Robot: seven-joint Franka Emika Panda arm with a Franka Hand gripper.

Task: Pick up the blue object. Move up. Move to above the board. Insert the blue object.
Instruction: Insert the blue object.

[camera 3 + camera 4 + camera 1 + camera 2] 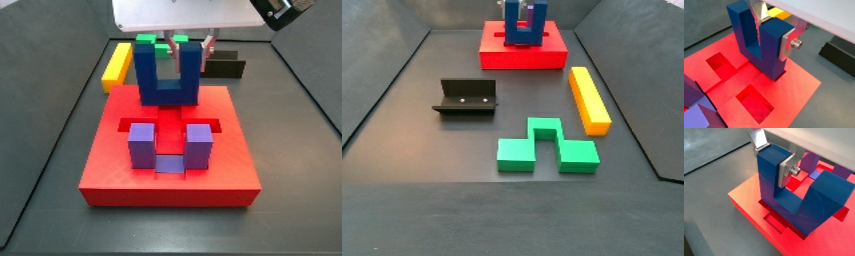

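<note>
My gripper [771, 30] is shut on one upright prong of the dark blue U-shaped object [757, 45], silver fingers [789, 44] on either side. It also shows in a wrist view [773, 158] gripping that prong [774, 183]. The blue object [170, 80] stands upright, prongs up, at the far end of the red board [107, 170], its base down at the board. I cannot tell whether it sits in a cut-out. In a side view the gripper [520, 8] holds the object [525, 27] at the board [523, 57].
A purple U-shaped block [167, 145] sits in the board's near cut-out. Open cut-outs [754, 102] lie beside the blue object. A yellow bar [589, 100], a green block [543, 145] and the fixture [465, 97] are on the floor.
</note>
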